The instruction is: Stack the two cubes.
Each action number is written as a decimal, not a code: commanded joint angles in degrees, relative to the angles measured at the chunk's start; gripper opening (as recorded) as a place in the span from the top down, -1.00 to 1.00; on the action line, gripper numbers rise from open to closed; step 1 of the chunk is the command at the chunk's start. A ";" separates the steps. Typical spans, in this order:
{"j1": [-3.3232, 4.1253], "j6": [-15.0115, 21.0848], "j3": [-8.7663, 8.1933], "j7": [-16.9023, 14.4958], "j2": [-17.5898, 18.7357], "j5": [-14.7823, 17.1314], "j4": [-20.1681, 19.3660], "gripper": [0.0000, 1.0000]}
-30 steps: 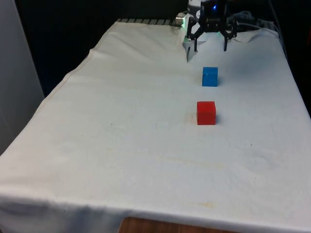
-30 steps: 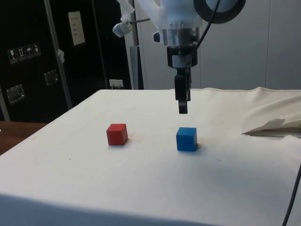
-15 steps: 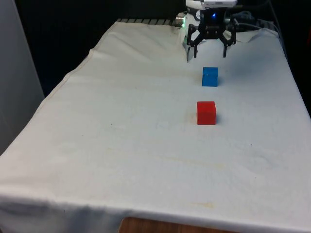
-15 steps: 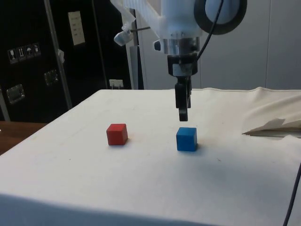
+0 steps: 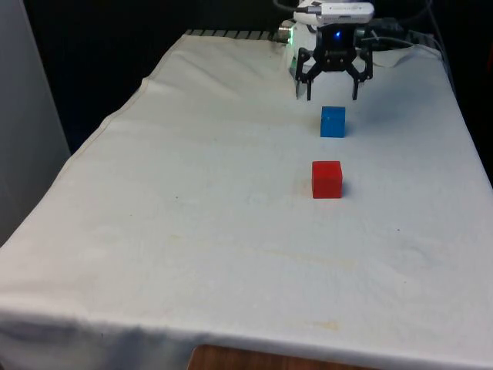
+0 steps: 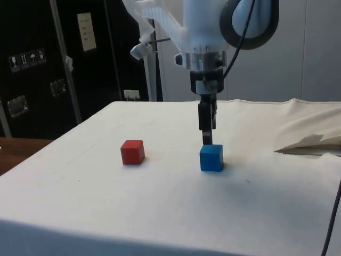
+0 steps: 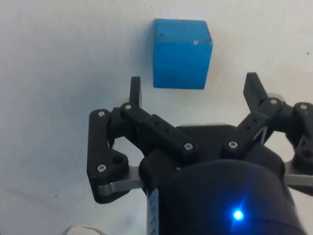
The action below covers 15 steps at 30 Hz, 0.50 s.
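A blue cube (image 5: 333,122) rests on the white cloth, and a red cube (image 5: 326,179) sits a short way nearer the front camera. In the side view the blue cube (image 6: 211,158) is to the right of the red cube (image 6: 132,152). My gripper (image 5: 332,97) hangs open just above and behind the blue cube, with nothing between its fingers. Seen from the side, the gripper (image 6: 206,140) has its tips close over the cube's top edge. The wrist view has the blue cube (image 7: 181,53) just beyond the spread fingertips (image 7: 135,88).
The cloth (image 5: 192,193) covers the table, with a raised fold (image 6: 309,143) at the side view's right. Dark cabinets (image 6: 32,64) stand behind the table's side.
The gripper has come down towards the blue cube, from well above it to just over its top. It stays open. Neither cube has moved.
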 commanded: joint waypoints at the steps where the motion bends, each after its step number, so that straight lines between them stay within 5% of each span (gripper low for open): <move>1: 0.17 1.43 0.06 -0.52 0.57 0.97 -0.23 -1.00; 15: 0.06 6.25 0.17 -0.23 3.90 0.80 -0.80 -1.00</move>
